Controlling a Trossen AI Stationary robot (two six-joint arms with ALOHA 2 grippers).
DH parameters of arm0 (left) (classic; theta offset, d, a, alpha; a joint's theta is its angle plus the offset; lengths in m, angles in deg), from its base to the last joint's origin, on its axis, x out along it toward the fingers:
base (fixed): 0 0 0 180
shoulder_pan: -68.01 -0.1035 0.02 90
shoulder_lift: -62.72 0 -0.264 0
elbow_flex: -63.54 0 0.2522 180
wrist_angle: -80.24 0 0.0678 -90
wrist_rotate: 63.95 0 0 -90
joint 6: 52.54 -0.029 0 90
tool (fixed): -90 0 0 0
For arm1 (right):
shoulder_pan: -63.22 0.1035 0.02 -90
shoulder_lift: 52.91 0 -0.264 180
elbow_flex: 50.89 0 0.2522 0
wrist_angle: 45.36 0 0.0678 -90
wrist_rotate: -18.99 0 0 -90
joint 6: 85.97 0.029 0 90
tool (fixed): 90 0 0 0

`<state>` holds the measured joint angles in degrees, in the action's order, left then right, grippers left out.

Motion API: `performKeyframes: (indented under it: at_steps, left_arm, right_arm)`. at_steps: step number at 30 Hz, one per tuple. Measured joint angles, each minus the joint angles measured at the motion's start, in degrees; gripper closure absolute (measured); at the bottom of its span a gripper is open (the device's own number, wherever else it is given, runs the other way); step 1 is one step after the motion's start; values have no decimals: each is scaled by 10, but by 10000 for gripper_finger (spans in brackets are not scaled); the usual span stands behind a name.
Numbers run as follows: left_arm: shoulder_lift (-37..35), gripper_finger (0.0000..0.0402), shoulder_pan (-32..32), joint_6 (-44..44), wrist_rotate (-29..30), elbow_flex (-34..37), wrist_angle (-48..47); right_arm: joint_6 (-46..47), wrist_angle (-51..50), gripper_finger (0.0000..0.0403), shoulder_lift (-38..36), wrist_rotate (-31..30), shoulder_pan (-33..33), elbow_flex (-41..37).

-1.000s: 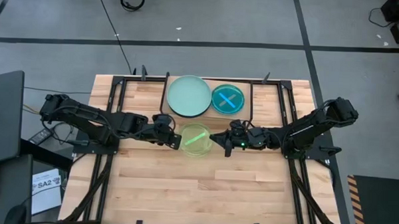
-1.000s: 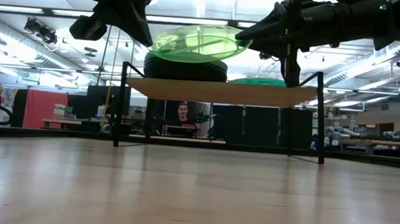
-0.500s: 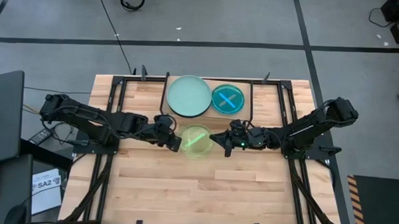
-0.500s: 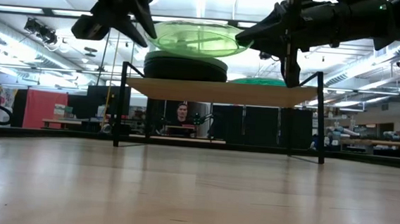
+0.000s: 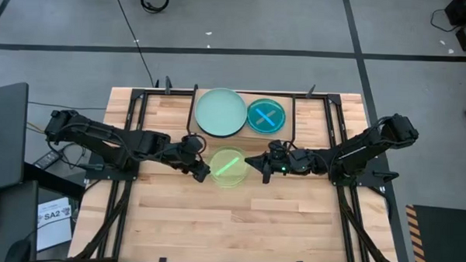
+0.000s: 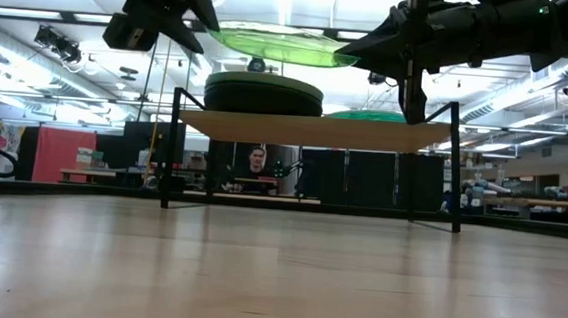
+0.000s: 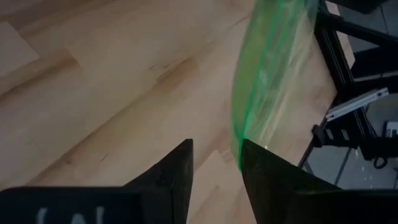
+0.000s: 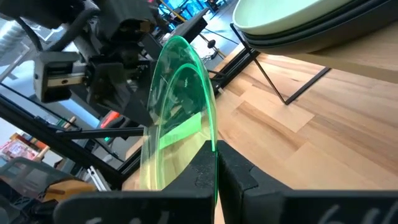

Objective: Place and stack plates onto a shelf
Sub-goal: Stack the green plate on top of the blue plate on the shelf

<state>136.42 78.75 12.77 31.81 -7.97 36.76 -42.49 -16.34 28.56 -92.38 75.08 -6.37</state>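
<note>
A translucent lime green plate hangs in the air just in front of the shelf. My right gripper is shut on its right rim. My left gripper is open at the plate's left rim, which stands between the fingers, close to one of them. On the shelf a pale mint plate lies on a stack of black plates. A blue plate lies beside that stack. My left gripper may or may not touch the plate: I cannot tell whether the rim rests against the inner side of one finger. My right gripper pinches the lime green plate's right rim between its two fingers, coming in almost level from the table's right. The plate is lifted clear and nearly level, a little higher than the mint plate.
The shelf's black legs stand on the wooden tabletop at its far middle. Black frame rails run along both sides of the table. The near half of the tabletop is bare wood.
My left gripper has opened and rolled a little while staying at the plate's left rim. The lime green plate, first tipped so that its inside showed in the low view, has swung to nearly level. My right gripper has kept its hold.
</note>
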Motion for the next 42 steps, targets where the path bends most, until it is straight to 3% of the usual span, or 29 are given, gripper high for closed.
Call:
performKeyframes:
  at_steps: [11, 24, 36, 42]
  left_arm:
    - [-62, 265, 36, -79, 25, 0, -9]
    - [-98, 265, 122, -163, 152, 1, -124]
    - [-97, 265, 132, -232, 171, 135, 101]
    - [-97, 265, 132, -231, 171, 165, 136]
  right_arm:
    - [4, 0, 396, -1, 0, -18, 0]
    - [0, -12, 398, -75, 27, -62, 0]
    - [7, -191, 398, -243, 78, -139, 0]
    - [28, -306, 398, -338, 88, -182, 0]
